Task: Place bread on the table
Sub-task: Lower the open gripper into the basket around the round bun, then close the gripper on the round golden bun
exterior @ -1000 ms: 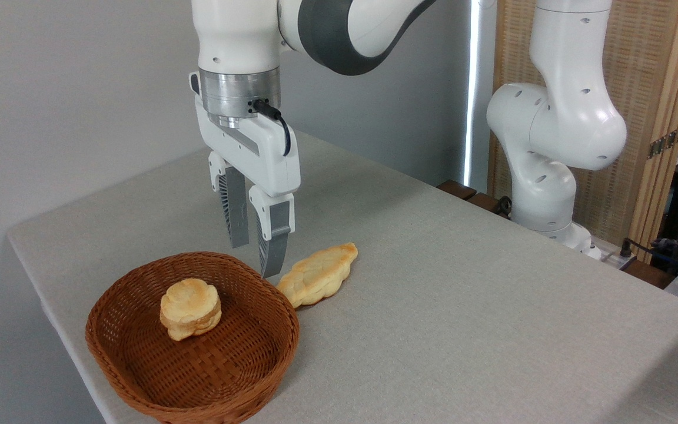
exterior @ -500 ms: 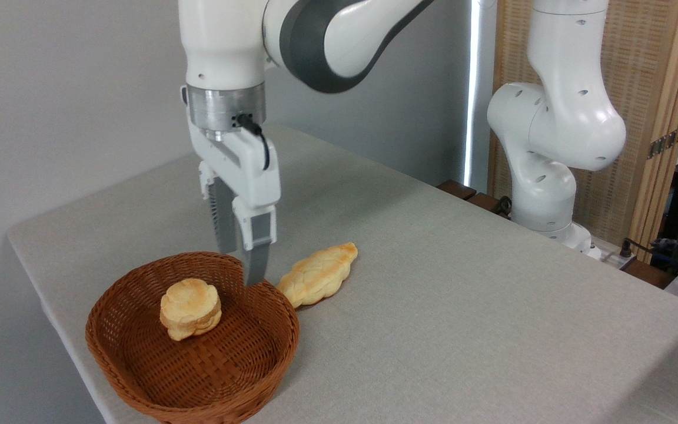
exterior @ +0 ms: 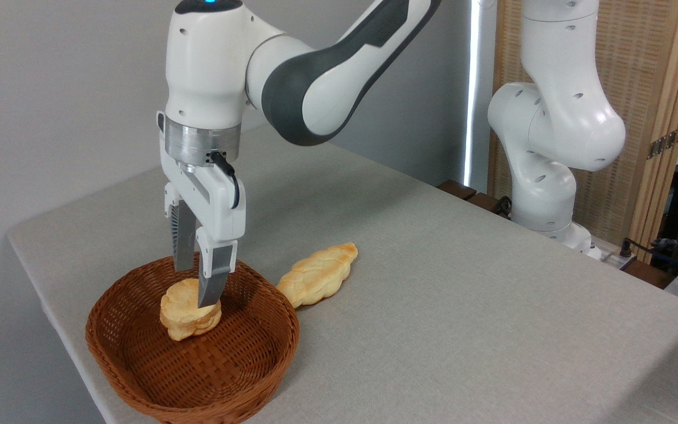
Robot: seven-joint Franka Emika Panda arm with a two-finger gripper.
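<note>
Gripper (exterior: 195, 287): hanging over the bun, fingers fully open.
Bun (exterior: 189, 310): sitting in basket (exterior: 139, 347).
Basket: resting near the table (exterior: 462, 306) front-left corner.

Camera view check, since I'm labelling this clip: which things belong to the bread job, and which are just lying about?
Part of the job:
round bun in the wicker basket
gripper, over the bun
table

Lying about:
braided loaf on the cloth beside the basket
</note>
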